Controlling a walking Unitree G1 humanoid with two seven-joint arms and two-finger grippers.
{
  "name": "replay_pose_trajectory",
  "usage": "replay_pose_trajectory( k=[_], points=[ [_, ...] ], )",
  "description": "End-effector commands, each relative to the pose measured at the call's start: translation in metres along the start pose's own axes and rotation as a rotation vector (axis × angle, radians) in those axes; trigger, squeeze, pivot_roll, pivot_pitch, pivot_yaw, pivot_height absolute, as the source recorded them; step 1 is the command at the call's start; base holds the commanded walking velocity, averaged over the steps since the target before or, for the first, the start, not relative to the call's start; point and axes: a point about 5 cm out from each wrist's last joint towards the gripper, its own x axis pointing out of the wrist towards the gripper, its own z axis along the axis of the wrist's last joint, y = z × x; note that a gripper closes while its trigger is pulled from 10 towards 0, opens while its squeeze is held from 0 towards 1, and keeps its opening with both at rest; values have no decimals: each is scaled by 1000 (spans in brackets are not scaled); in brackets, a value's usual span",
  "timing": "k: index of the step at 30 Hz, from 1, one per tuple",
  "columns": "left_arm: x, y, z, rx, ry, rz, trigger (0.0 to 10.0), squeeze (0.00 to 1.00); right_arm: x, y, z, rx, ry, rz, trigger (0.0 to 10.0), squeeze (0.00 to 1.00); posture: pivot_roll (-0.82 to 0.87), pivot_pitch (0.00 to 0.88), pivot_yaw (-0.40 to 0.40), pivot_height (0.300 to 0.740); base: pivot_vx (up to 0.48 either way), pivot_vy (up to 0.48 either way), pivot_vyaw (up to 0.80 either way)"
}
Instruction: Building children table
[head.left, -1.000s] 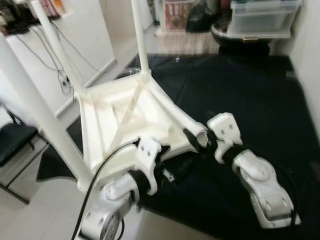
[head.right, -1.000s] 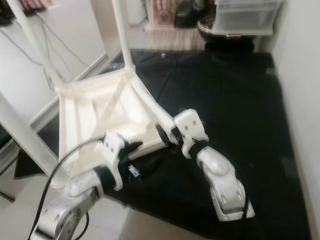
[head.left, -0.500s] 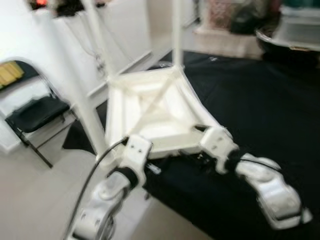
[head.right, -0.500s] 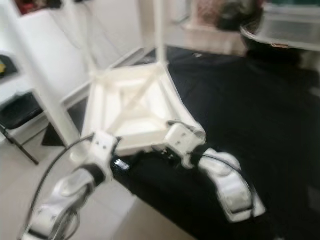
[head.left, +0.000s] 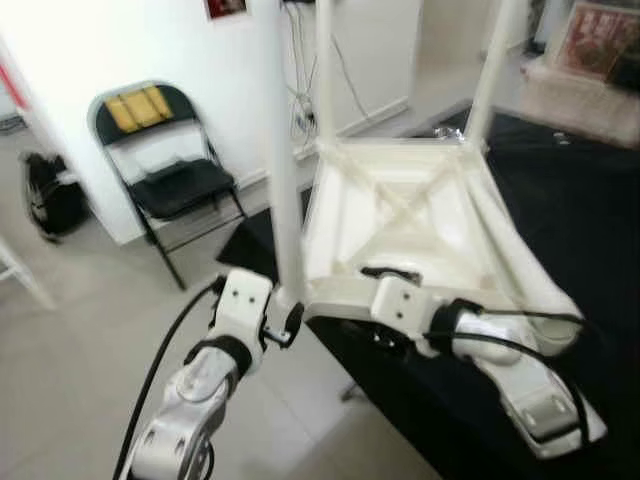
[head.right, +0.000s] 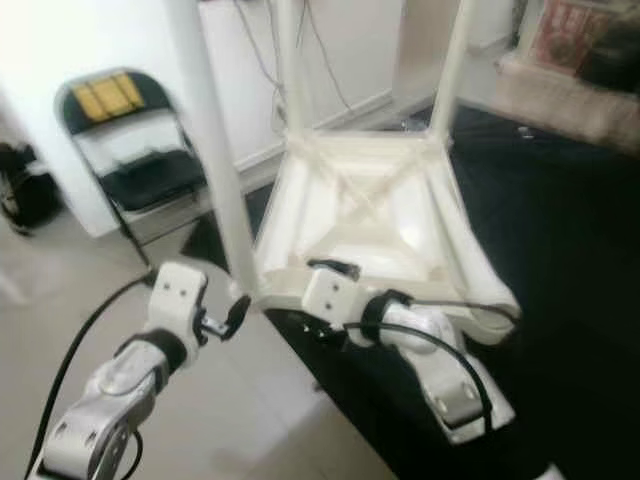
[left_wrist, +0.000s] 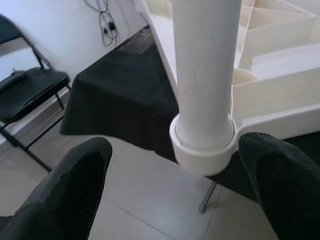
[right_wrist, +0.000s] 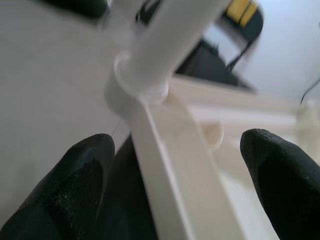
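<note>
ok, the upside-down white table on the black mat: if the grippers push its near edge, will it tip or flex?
The white table looks like hollow ribbed plastic, so probably stiff and light. Its long legs point up, so a push could rock it. Both the left gripper and right gripper are open, gripping nothing.

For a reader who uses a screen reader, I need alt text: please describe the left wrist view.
A white table leg stands in its round socket at the corner of an upturned white table, framed between the left hand's two open black fingers, which do not touch it. Behind are a black cloth, a folding chair and a pale tiled floor.
</note>
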Motion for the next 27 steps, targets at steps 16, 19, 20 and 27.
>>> replay_pose_trajectory(
  k=[16, 19, 20, 27],
  points=[
    [2, -18, -8, -31, 69, -142, 10000, 0, -10, -38, -26, -139, 381, 135, 10000, 0, -68, 119, 10, 740, 0, 0, 0],
    [0, -20, -9, -35, 74, -158, 10000, 0, -9, -45, -29, -147, 425, 130, 10000, 0, -66, 125, 7, 740, 0, 0, 0],
    [0, -20, -9, -35, 74, -158, 10000, 0, -9, -45, -29, -147, 425, 130, 10000, 0, -66, 125, 7, 740, 0, 0, 0],
    [-3, -23, -8, -44, 79, -168, 10000, 0, 1, -64, -37, -38, 621, 130, 10000, 0, -62, 138, -10, 740, 0, 0, 0]
  ],
)
